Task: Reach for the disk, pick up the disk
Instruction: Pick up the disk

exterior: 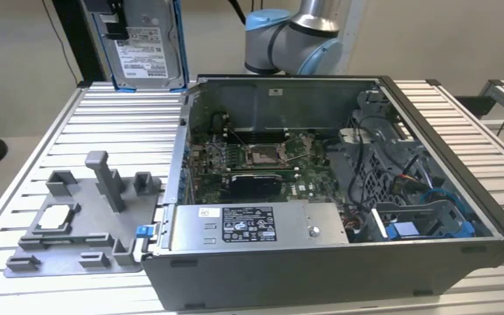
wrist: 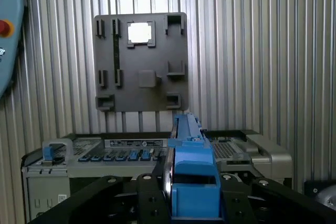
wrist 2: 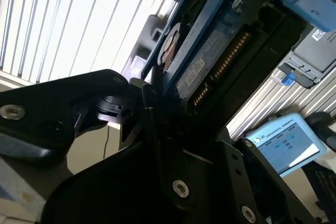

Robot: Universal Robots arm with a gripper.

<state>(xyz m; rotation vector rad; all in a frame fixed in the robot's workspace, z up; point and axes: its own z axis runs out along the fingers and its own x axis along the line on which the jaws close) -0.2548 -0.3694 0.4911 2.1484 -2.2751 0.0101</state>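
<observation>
Holding the disk [wrist: 191,182], my claw [wrist: 193,200] is clamped on it: in the first wrist view the black fingers [wrist: 149,195] press in on either side of its blue plastic bracket, and in the second wrist view the drive [wrist 2: 210,61] sits wedged between the same dark fingers, its connector edge and circuit side showing. In the exterior view the disk [exterior: 147,49] stands upright with its white label facing the camera, up near the far edge of the slatted table [exterior: 24,170], to the exterior view's left of my arm [exterior: 291,39]. I cannot tell from there whether its lower edge clears the slats.

The open computer case [exterior: 462,216] lies on the table with its motherboard [exterior: 261,157] exposed and the power supply [exterior: 252,226] along the near wall. On the exterior view's left of the case rests a grey fixture plate [exterior: 24,262], with a small white-topped square part [exterior: 57,215] seated in one of its pockets. The first wrist view shows that plate [wrist: 142,61] and the white part [wrist: 139,33] beyond the case.
</observation>
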